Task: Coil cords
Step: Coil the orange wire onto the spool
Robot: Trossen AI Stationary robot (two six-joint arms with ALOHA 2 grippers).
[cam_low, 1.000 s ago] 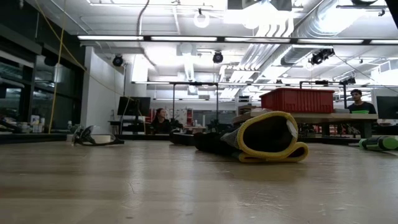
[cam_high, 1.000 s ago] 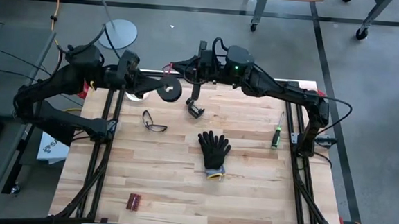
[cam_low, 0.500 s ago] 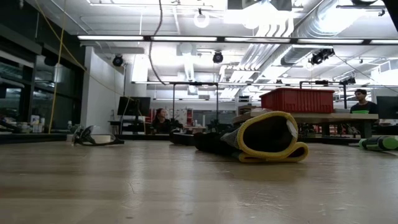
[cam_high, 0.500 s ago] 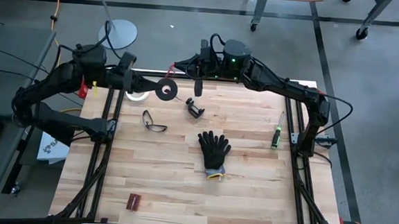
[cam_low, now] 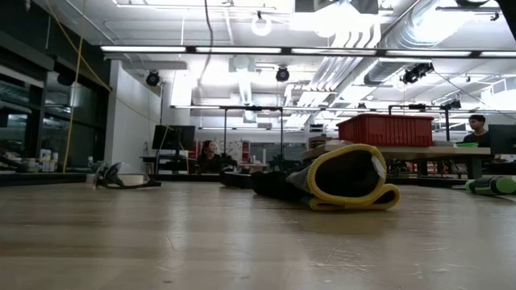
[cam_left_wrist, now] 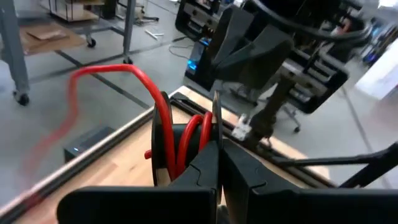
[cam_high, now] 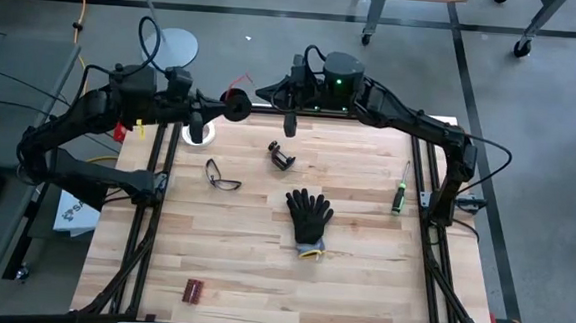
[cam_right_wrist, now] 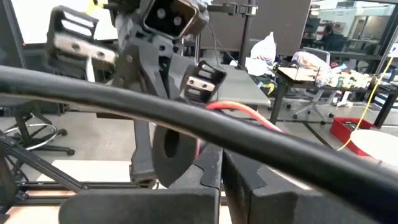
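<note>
Light wood plank surface (cam_high: 261,270) on a grey concrete floor (cam_high: 532,106) marked with dark tape lines (cam_high: 473,78); caster legs of a cart (cam_high: 523,46) show at the far edge, and a round white lamp base (cam_high: 173,48) stands off the far-left corner. Low view: open workshop with exposed ducts (cam_low: 419,24) and strip lights (cam_low: 242,50) on the ceiling, a white pillar (cam_low: 129,121), and dark windows (cam_low: 32,113) on the left. A red crate (cam_low: 385,130) sits on a far table (cam_low: 451,151), with people at desks behind.
</note>
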